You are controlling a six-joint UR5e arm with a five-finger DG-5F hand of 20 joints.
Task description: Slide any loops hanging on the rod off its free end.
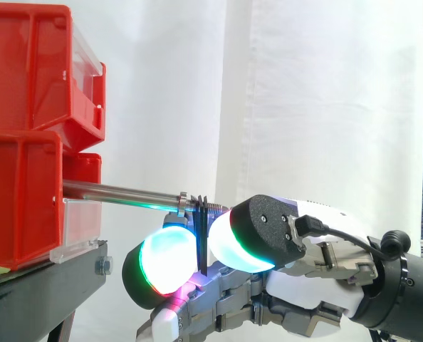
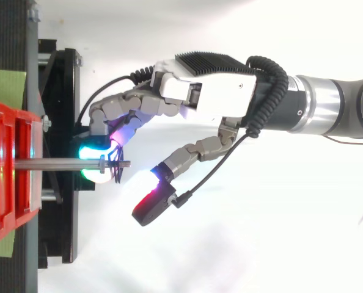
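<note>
1. Since the loops (image 1: 201, 242) hang on the rod (image 1: 126, 193) close to its free end, just outboard of a small collar (image 1: 181, 202), little travel is left. By my reading the step in hand is the last pull along the rod, away from the red bins (image 1: 19, 199).
2. The hand (image 2: 206, 91) comes in from the free-end side with its fingers (image 2: 114, 107) curled round the loops. A cyan-glowing pad (image 1: 167, 260) sits on the bins' side of them, under the rod, while the thumb (image 2: 154, 204) stands apart, beyond the rod's tip and off to one side. It looks like a hook rather than a pinch (whether the thumb's pad touches the strands I cannot tell).
3. To do it well, draw the hand straight along the rod's line, which slopes slightly down toward the tip in the side view. A pull that drifts sideways or downward would likely jam the strands against the threaded-looking end.
4. Hold the pad behind every strand, since several thin ones hang together and one could be left on the rod.
5. Go slowly over the tip, where thin loops may snag, and stop once they drop clear of the rod, out beside the black stand (image 1: 40, 285).
</note>
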